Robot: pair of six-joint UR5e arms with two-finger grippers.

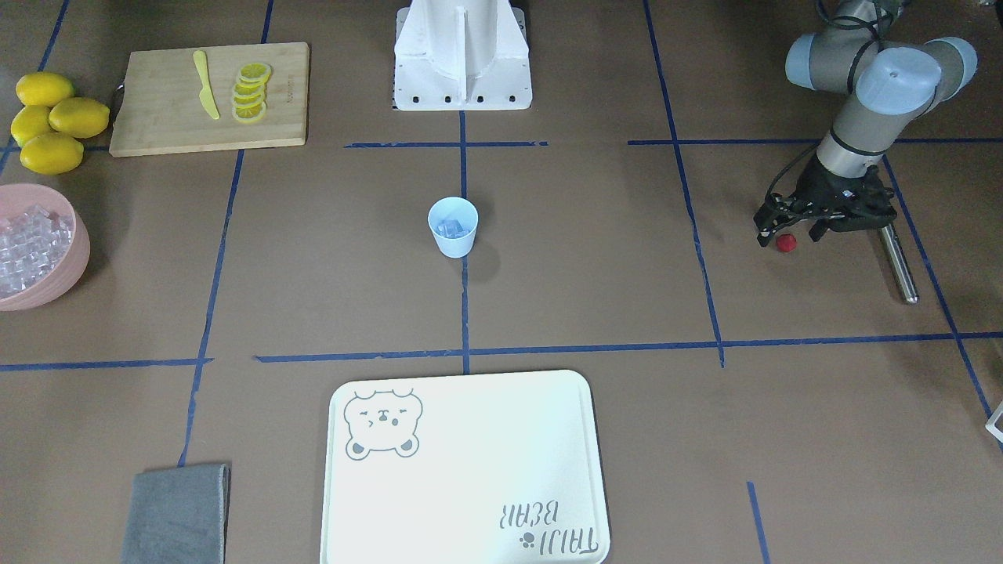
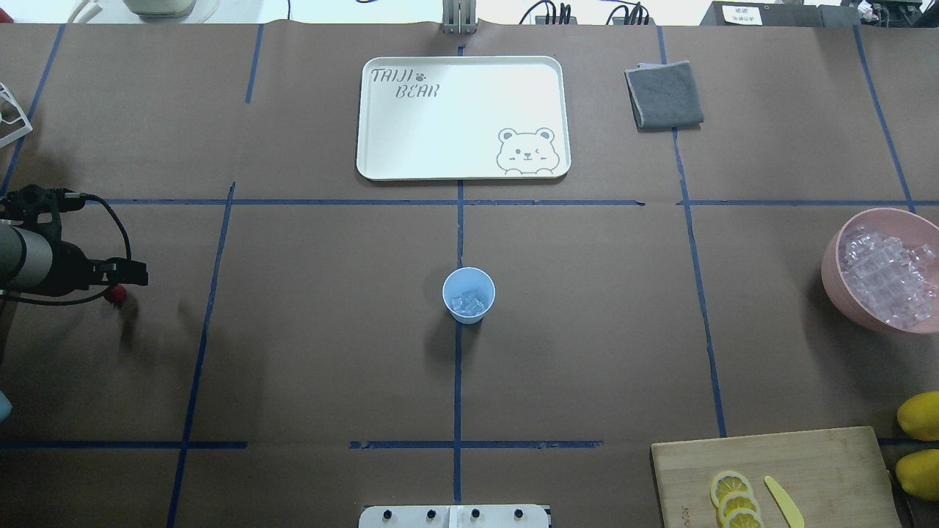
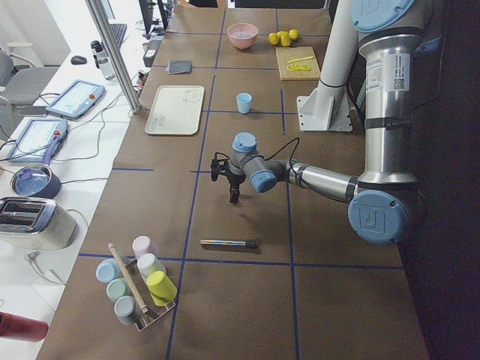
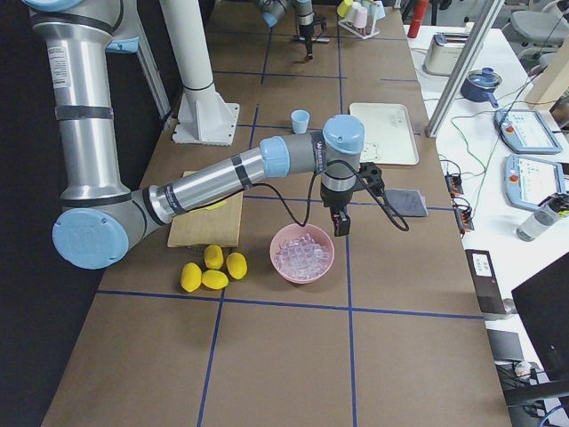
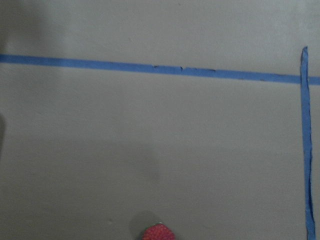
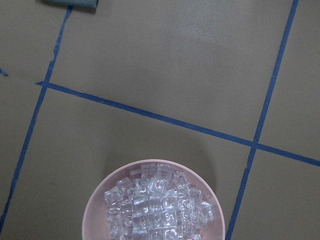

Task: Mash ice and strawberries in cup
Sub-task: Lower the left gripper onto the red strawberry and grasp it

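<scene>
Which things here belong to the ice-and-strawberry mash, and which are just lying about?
Job: light-blue cup, ice in it, strawberry, pink bowl of ice, metal rod (likely masher).
Lying about: lemons, cutting board with lemon slices and yellow knife, tray, grey cloth.

The left gripper (image 1: 790,233) hangs over the strawberry (image 1: 787,244), jaws seemingly spread; ice (image 1: 451,228) lies in the cup (image 1: 455,245).

Pale blue cup (image 1: 453,236), red strawberry (image 1: 787,244), pink bowl (image 1: 75,262) of clear ice (image 1: 27,243), yellow lemons (image 1: 55,117), brown counter (image 1: 588,274), blue tape lines (image 1: 595,348)
</scene>
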